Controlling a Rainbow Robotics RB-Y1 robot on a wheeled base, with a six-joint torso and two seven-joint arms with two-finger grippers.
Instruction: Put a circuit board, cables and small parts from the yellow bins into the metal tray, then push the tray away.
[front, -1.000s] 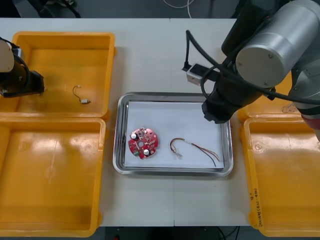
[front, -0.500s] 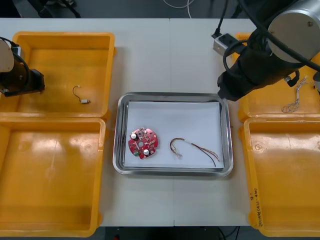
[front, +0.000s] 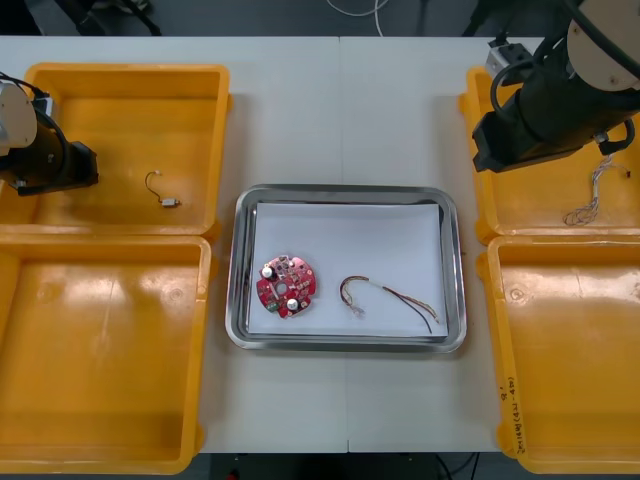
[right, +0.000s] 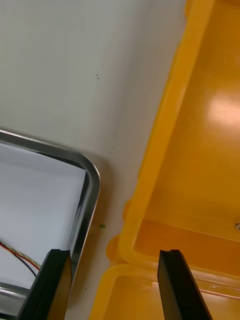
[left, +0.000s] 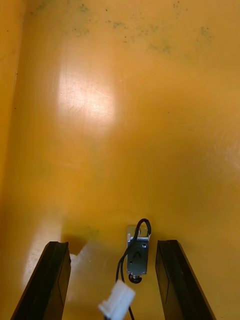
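Apart on both sides: the left gripper (left: 112, 245) has its 2 fingers spread and holds nothing, and the right gripper (right: 114, 252) is spread and empty too.

The left gripper is over the far left bin (front: 130, 75), lined up on a small metal part (left: 138, 252) that lies on the bin floor between the 2 fingers. A thin black lead runs from the part to a white plug (left: 117, 302). The right gripper is above the left rim of the far right bin, beside the tray (front: 452, 270) corner. A pale twisted cable (front: 585, 205) lies in the far right bin (front: 480, 215), off to one side of that arm.

The tray already holds 1 board (front: 287, 285) and 1 red and yellow cable (front: 385, 295), so parts and more cable look to be what is left.

Risks, as I judge them:
- The part is small and lies flat. Fingers closing a little off centre could pinch just the lead, so the part swings or drops on the way over.
- The trailing plug could catch on the bin wall during the lift.
- Going straight down, the right gripper would strike the bin rim. It has to shift over the cable first.
- A careless release could land the part on the board.
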